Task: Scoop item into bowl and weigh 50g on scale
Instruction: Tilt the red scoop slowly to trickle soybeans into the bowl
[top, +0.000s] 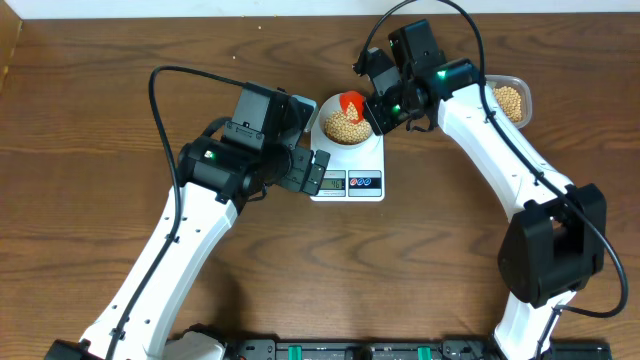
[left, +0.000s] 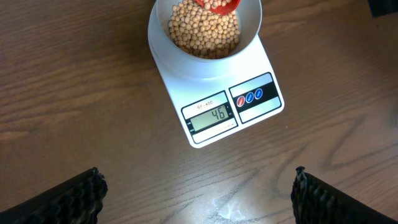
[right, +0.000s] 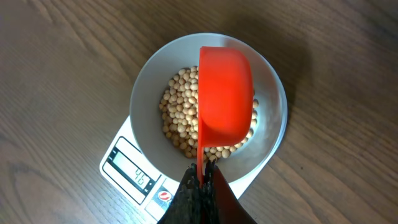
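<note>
- Right wrist view: the right claw (right: 202, 186) is pinched together on the thin handle of the red scoop (right: 225, 93).
- That scoop is tipped over with its back showing, just above the bowl (right: 146, 93).
- Tan beans (right: 177, 118) lie heaped in the bowl, under and beside the scoop.
- The bowl sits on the white scale (right: 121, 144), whose display (left: 211, 115) reads 46 in the left wrist view.
- The left claw (left: 199, 196) has its jaws spread wide, gripping nothing, over the wooden table (left: 74, 93) near the scale's display end.
- Overhead, a clear tub (top: 512, 100) holding more beans sits behind the right arm, apart from the scale.
</note>
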